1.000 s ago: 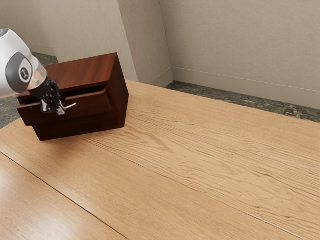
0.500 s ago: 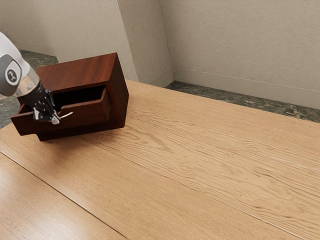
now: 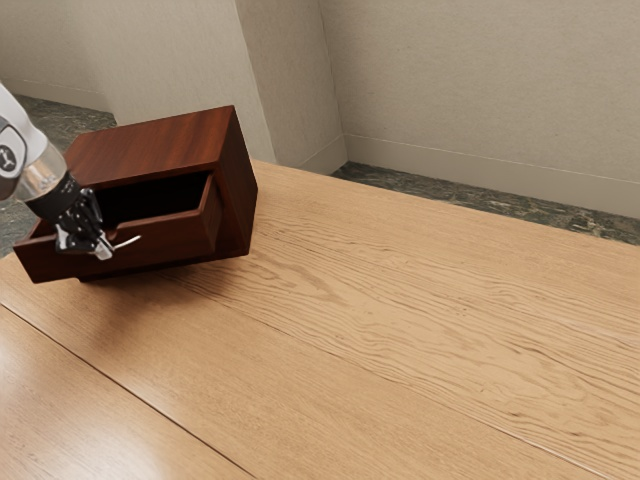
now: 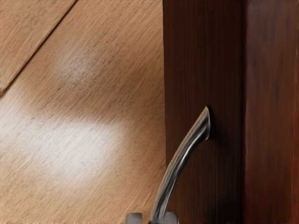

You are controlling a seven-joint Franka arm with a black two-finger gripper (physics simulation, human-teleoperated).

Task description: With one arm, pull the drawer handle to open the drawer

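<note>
Gripper: our black gripper [image 3: 84, 240] sits at the middle left of the exterior view, fingers clamped on the drawer handle [image 3: 122, 241].
Handle: silver bar, its free end pokes out of our grip toward the exterior view's right. In the wrist view we see it curve into the drawer front [image 4: 201, 60].
Drawer: the drawer [image 3: 140, 258] is partway out of the cabinet [image 3: 175, 150], with a dark gap above its front.
Cabinet: dark wood, upper left of frame, on the table [image 3: 420, 330].

Side overview, wrist close-up, shared handle [image 4: 182, 156]
</note>
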